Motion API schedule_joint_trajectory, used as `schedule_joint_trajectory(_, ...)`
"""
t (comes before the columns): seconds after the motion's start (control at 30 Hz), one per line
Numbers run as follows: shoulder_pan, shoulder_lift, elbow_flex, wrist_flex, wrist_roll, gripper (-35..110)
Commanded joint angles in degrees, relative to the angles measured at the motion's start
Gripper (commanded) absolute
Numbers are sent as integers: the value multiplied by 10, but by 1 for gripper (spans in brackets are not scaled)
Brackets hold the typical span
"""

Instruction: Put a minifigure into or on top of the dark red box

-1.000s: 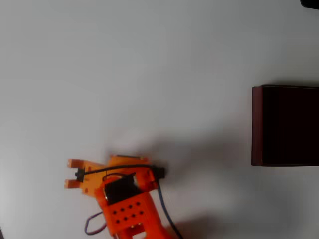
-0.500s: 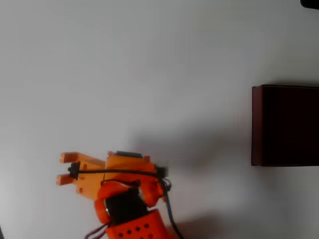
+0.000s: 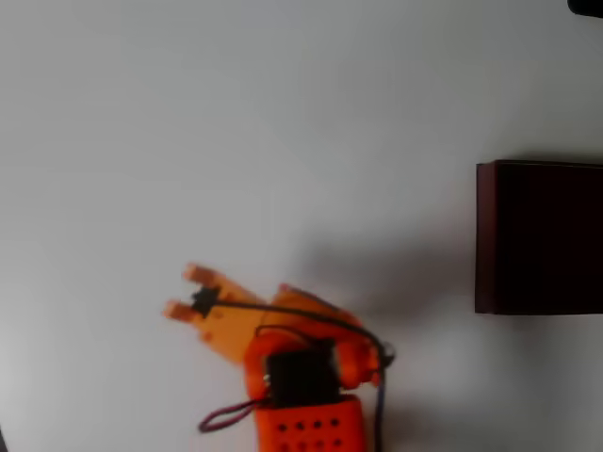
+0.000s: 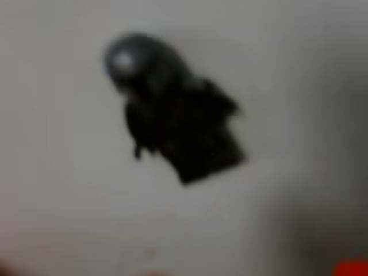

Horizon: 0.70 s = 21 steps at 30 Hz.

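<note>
My orange gripper [image 3: 185, 292] hangs over the lower left of the white table in the overhead view, its fingertips pointing straight down. A tiny dark minifigure [image 3: 202, 299] lies on the table below, and the gripper is opening. The wrist view shows the minifigure [image 4: 172, 126] close up and blurred, a dark body with a rounded grey head against the pale table. The dark red box [image 3: 484, 235] stands at the right edge, open side up with a near-black inside, far to the right of the gripper.
White tabletop [image 3: 283, 113] lies between the gripper and the box. A black cable [image 3: 311, 317] and a purple wire loop [image 3: 221, 419] run along the arm. A dark object [image 3: 589, 6] clips the top right corner.
The gripper has swung to the right and slightly up in the picture. Its camera mount now points more up-left. The box has not moved.
</note>
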Motion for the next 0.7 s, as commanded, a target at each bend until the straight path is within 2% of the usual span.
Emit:
schedule_joint_trajectory(0.0, 47, -29, -92, 55, 80, 15)
schedule_joint_trajectory(0.13, 61, -59, -113, 71, 172, 15)
schedule_joint_trajectory(0.27, 28, -49, -45, -19, 69, 15)
schedule_joint_trajectory(0.43, -73, 25, 119, -145, -18, 14)
schedule_joint_trajectory(0.67, -100, 125, 237, -179, -49, 13)
